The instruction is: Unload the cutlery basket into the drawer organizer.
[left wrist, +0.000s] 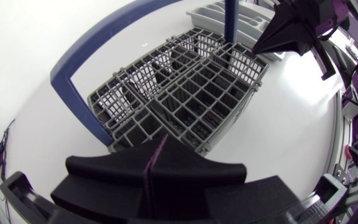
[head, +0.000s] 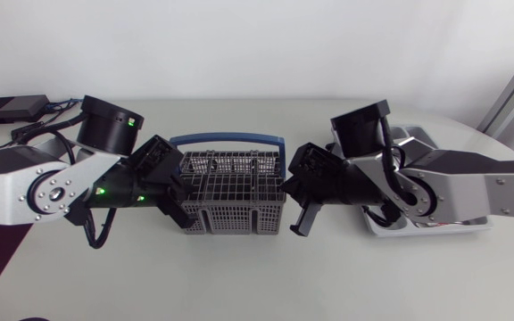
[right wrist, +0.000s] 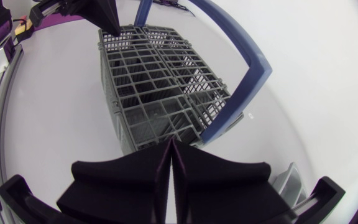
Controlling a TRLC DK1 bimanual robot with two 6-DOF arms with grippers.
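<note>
The grey mesh cutlery basket [head: 235, 194] with a blue handle [head: 228, 140] stands mid-table. No cutlery shows in its compartments. My left gripper [head: 186, 212] is shut and empty, at the basket's left end. My right gripper [head: 302, 219] is shut and empty too, just off its right end. In the left wrist view the basket [left wrist: 185, 102] lies just ahead of the shut left gripper [left wrist: 152, 163], with the right gripper [left wrist: 291, 34] beyond it. In the right wrist view the basket [right wrist: 157, 84] lies ahead of the shut right gripper [right wrist: 170, 163]. The grey drawer organizer [head: 420, 135] lies under my right arm, mostly hidden.
A black box [head: 11, 109] with cables sits at the table's back left corner. Bare white tabletop lies in front of the basket and behind it.
</note>
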